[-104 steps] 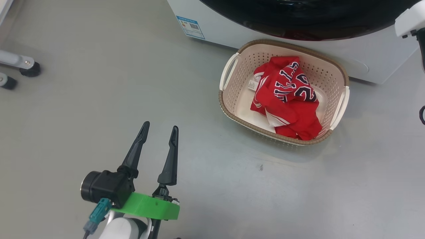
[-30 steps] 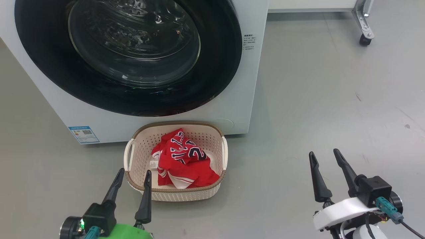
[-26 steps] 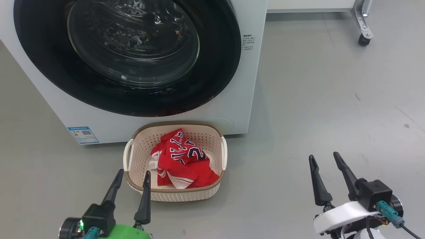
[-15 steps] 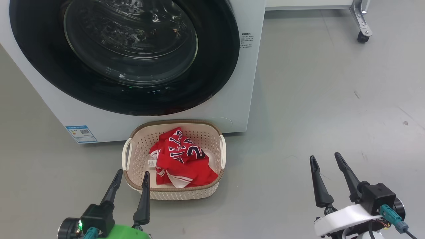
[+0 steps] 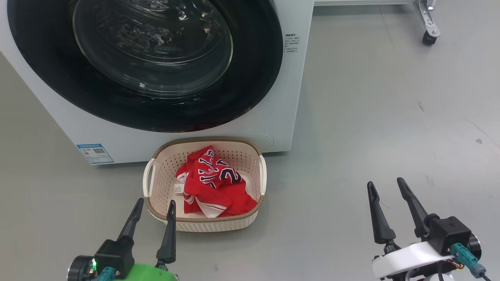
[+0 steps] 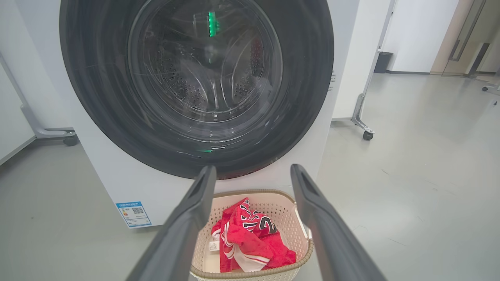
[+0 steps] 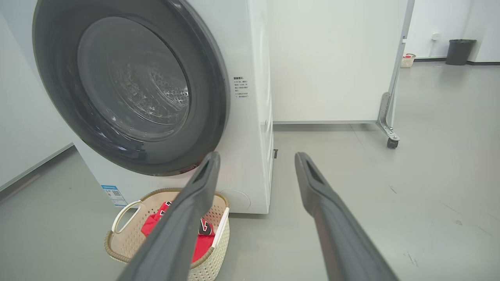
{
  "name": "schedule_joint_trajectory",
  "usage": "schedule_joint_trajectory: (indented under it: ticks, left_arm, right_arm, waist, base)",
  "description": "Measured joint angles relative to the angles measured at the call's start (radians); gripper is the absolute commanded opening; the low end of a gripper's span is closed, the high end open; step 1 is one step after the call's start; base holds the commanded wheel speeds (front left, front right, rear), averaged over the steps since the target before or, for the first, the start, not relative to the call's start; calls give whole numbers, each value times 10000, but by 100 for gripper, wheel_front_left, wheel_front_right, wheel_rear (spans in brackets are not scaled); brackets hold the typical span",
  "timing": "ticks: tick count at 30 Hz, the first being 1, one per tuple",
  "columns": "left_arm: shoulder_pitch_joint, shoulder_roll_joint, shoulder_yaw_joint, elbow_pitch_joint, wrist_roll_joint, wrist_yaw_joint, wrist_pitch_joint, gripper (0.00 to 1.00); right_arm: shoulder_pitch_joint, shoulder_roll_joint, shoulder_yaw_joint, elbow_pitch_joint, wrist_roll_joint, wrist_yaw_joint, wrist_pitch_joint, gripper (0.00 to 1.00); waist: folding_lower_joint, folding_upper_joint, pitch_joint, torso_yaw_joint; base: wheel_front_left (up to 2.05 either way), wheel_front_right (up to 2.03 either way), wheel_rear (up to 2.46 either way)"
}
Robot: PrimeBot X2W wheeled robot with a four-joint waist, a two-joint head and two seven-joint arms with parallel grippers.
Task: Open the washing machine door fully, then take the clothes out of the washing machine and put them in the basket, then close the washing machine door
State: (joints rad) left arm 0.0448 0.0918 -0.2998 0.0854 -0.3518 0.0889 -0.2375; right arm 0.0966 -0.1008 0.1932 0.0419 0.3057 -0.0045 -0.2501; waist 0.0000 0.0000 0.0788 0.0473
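Left hand [image 5: 156,202], right hand [image 5: 384,182] hover low, spread; door [image 5: 150,58] seemingly shut

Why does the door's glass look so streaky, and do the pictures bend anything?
Head view: light glints in white streaks on the door glass; the basket casts a soft shadow. Left wrist view: a green glow reflects in the glass; the left gripper looms large, close to the lens. Right wrist view: the wide lens makes the washer lean.

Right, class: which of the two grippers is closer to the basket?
The left gripper, on the green mount: it points at the near corner of the basket, while the white-mounted right gripper stands well off to the side.
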Motion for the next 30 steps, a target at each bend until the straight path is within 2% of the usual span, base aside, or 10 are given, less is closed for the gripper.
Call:
schedule_joint_trajectory:
  ticks: [17, 18, 24, 30]
  left_arm:
    - [0, -12, 31, -42, 23, 46, 0, 100]
    - [2, -19, 27, -21, 29, 56, -2, 0]
    - [162, -125, -33, 378, -61, 31, -2, 0]
    - [271, -134, -23, 303, -725, -65, -2, 0]
  right_arm:
    - [174, -40, -23, -345, 0, -88, 174, 100]
    - [177, -35, -21, -336, 0, -79, 174, 0]
    - [375, 98, 63, 84, 123, -67, 174, 0]
    - [407, 123, 86, 27, 773, 2, 174, 0]
  waist:
    - [0, 0, 52, -56]
    - [0, 0, 54, -62]
    - [0, 0, 51, -68]
    - [0, 0, -4, -99]
  base:
    - [0, 0, 0]
    - [0, 0, 0]
    - [0, 0, 0]
    - [0, 0, 0]
